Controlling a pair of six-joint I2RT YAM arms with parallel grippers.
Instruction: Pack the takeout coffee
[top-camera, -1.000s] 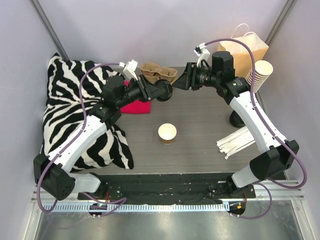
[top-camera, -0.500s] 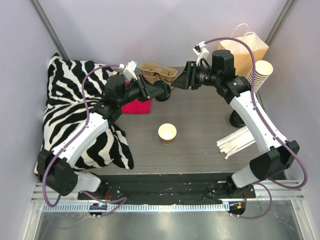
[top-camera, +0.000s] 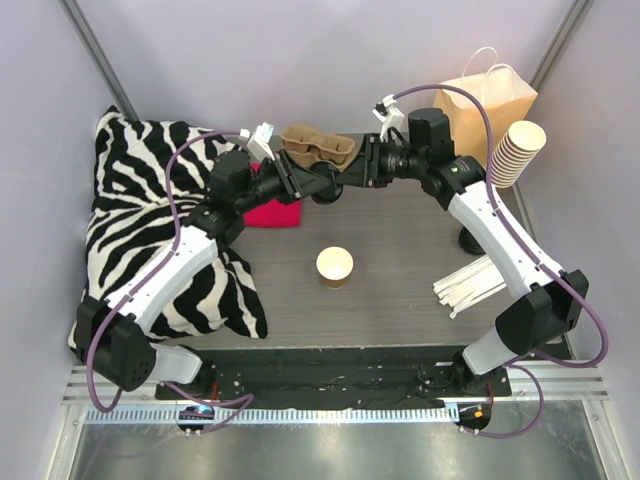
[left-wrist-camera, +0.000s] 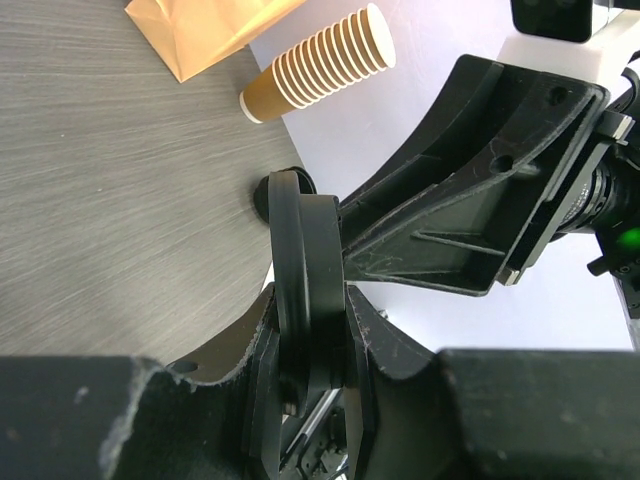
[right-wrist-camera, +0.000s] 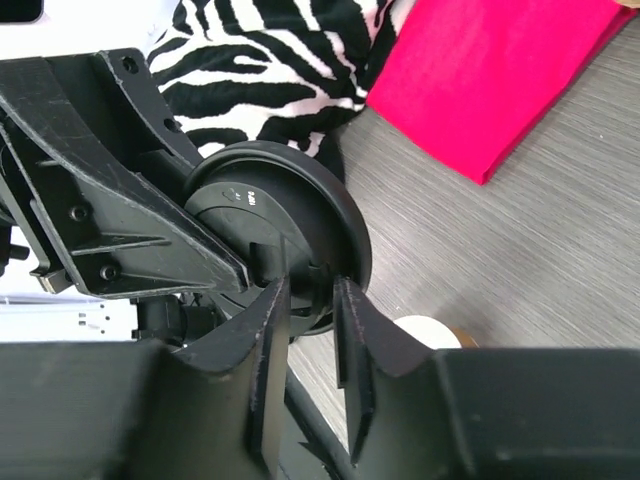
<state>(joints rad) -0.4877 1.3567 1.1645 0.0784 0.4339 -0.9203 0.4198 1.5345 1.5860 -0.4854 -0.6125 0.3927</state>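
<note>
Top external: grey table (top-camera: 400, 250), lilac walls (top-camera: 300, 60)

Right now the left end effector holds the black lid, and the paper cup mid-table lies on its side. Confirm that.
One thing is wrong: the paper cup stands upright with its mouth open, not on its side, as the top external view shows. The left end effector does hold the black lid.

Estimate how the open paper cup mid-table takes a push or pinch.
The cup stands upright and lidless, so its paper wall likely dents under a firm pinch. It looks light and narrower at the base: a high push probably tips it.
</note>
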